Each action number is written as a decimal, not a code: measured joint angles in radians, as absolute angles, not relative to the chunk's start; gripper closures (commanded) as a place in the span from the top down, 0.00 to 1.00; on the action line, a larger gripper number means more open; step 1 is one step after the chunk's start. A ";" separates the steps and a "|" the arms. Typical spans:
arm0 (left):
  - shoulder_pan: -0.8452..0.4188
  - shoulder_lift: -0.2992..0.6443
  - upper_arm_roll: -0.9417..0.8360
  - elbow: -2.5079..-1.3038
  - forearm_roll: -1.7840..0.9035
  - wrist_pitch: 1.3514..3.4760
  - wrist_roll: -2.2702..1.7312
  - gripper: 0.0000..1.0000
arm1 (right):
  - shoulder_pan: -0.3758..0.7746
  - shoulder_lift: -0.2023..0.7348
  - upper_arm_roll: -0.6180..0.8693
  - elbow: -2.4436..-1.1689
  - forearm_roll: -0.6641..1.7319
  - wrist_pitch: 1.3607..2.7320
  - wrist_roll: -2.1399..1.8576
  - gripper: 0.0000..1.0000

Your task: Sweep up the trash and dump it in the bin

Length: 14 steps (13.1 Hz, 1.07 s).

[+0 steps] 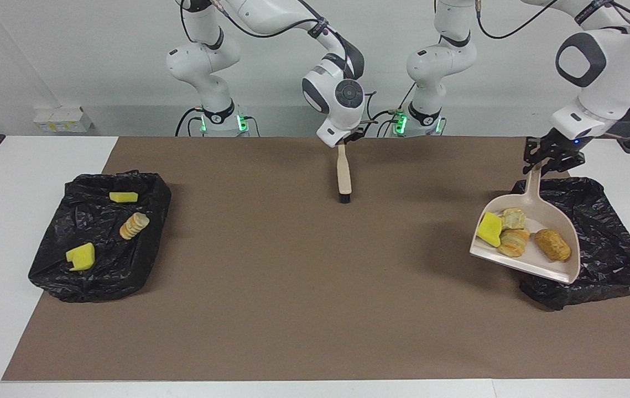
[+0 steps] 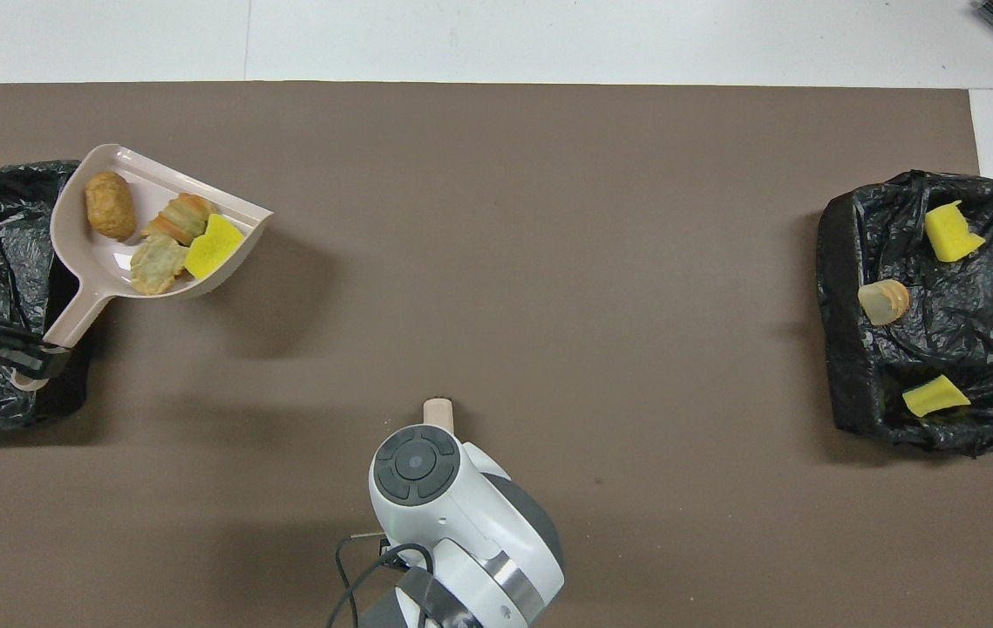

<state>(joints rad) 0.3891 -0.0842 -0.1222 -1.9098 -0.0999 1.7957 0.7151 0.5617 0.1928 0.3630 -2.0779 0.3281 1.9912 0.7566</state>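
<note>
1. I start at the right arm's end of the table: a black-lined bin (image 1: 102, 235) sits on the brown mat (image 1: 270, 265) with two yellow sponge chunks and a ridged tan piece already in it.
2. Mid-table, my right gripper (image 1: 340, 145) hangs over the mat with the brush (image 1: 343, 176) held nearly flat in it, beige handle toward the robots, black bristles at the far end. I cannot make out whether its fingers are fully shut on the handle.
3. The brush's long axis runs nearly level, bristles clear of the mat.
4. Now the dustpan (image 1: 536, 260), up in the air over the edge of the second black-lined bin (image 1: 602, 249) at the left arm's end.
5. My left gripper (image 1: 548, 160) is clamped on the tip of the dustpan's handle. The handle points up toward the gripper and the wide mouth points away from the robots, tilted down.
6. The trash (image 1: 519, 235) rides in the pan: one yellow sponge chunk on the mid-table side, two crinkled pieces beside it, and a browner lump toward the bin.
</note>
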 measured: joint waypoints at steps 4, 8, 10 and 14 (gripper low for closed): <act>0.520 -0.014 -0.114 -1.780 0.022 1.775 0.858 0.00 | 0.548 0.180 0.353 -2.025 0.328 1.903 0.757 1.00; 0.538 0.066 -0.113 -1.656 0.221 1.775 0.960 0.00 | 0.463 0.169 0.348 -1.903 0.295 1.806 0.731 1.00; 0.544 0.090 -0.113 -1.629 0.340 1.786 1.006 0.00 | 0.413 0.161 0.346 -1.844 0.269 1.775 0.660 1.00; 0.532 0.097 -0.132 -1.619 0.535 1.807 1.041 0.00 | 0.288 0.126 0.341 -1.752 0.242 1.724 0.518 1.00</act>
